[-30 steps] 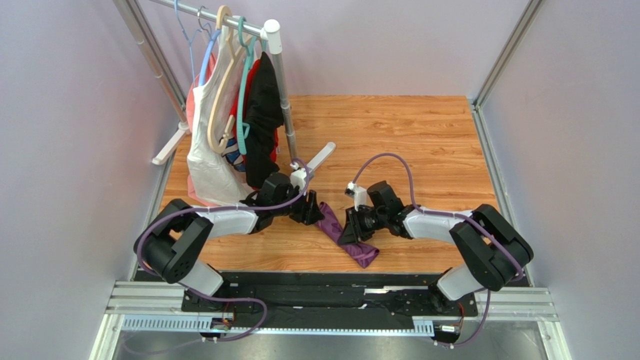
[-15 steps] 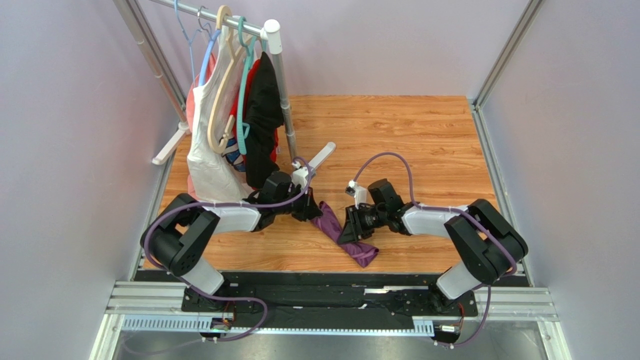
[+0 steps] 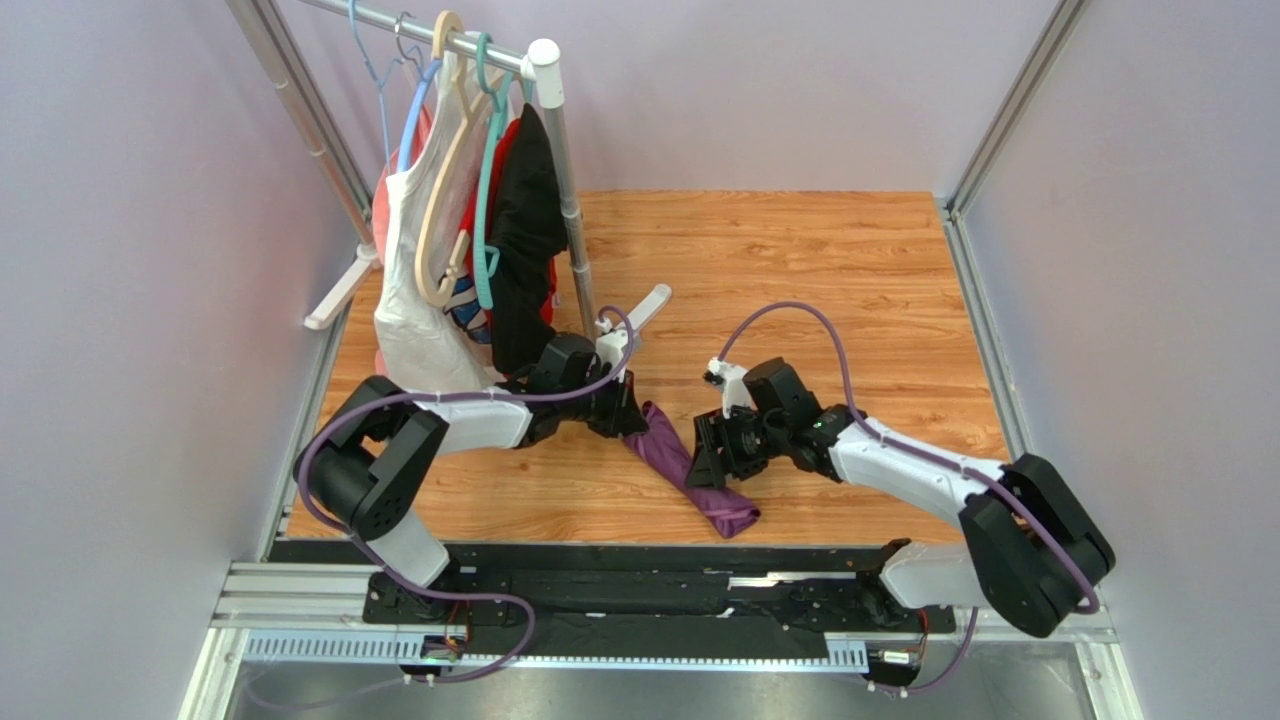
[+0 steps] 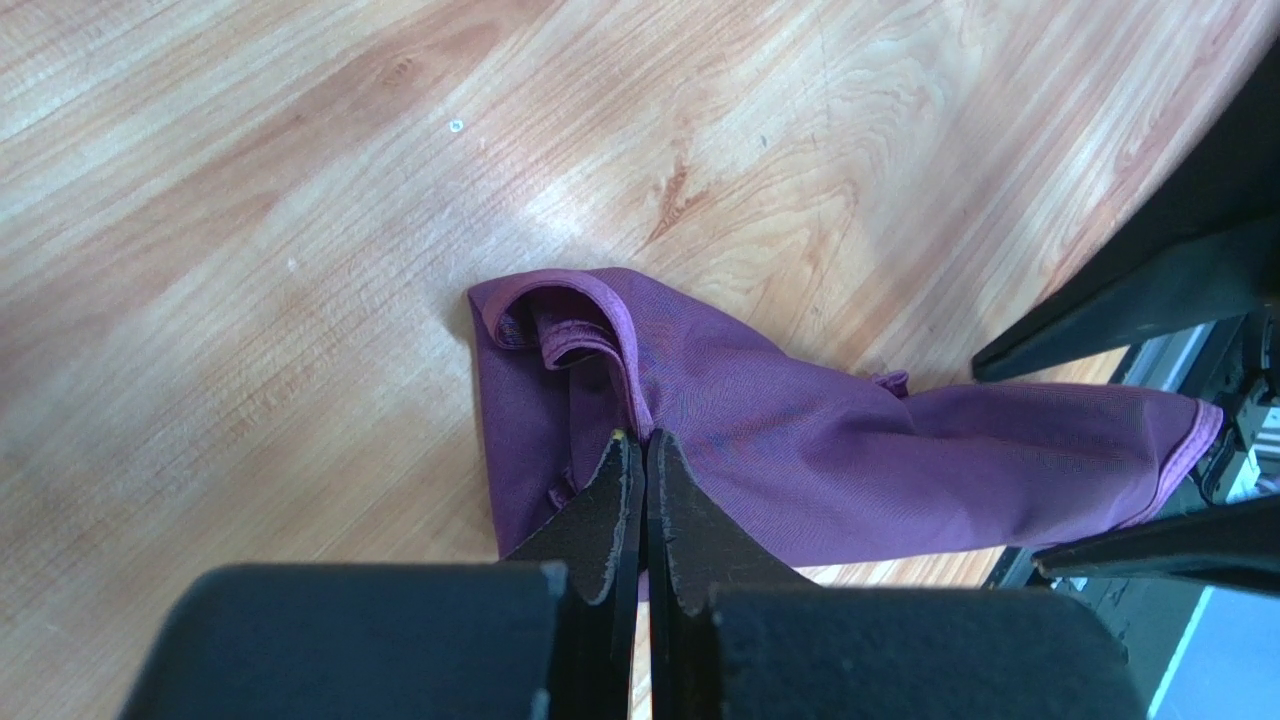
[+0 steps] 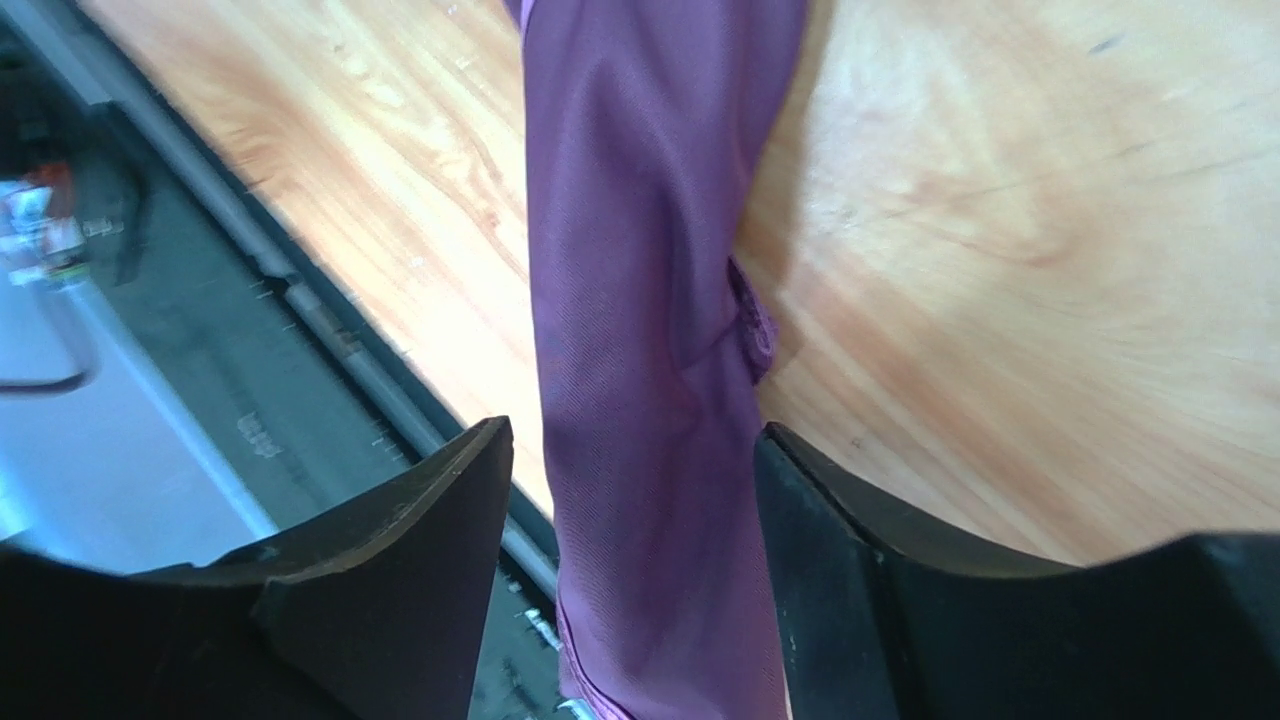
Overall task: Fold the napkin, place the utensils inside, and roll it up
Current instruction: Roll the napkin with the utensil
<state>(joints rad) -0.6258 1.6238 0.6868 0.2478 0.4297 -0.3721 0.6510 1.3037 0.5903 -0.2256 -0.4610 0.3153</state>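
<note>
**right fingers spread around the napkin, left fingers pressed shut at its far end**

since a second ago the right arm has stretched out, and its black elbow joint has swung toward the right wall and the near edge. the left arm's elbow has drawn a little toward the rack. the thin, wrinkled, slightly shiny purple cloth napkin (image 3: 666,446) has stayed where it was. it is bunched into a narrow diagonal band on the table between the two wrists, with its near end close to the front edge.

the left gripper (image 4: 633,450) is clamped tight, its tips meeting on the cloth just beside a folded hem. whether any fabric is caught between them cannot be told. the right gripper (image 5: 631,450) is released, with its fingers (image 5: 428,510) standing apart on either side of the band.

the surface is a light wood-grain table (image 3: 842,285) enclosed by pale lilac walls (image 3: 150,300). a metal clothes rack (image 3: 559,165) stands at the far left, with white, red and black garments (image 3: 413,323) on its hangers. a black and aluminium rail (image 3: 661,593) runs along the near edge under the arm bases.
</note>
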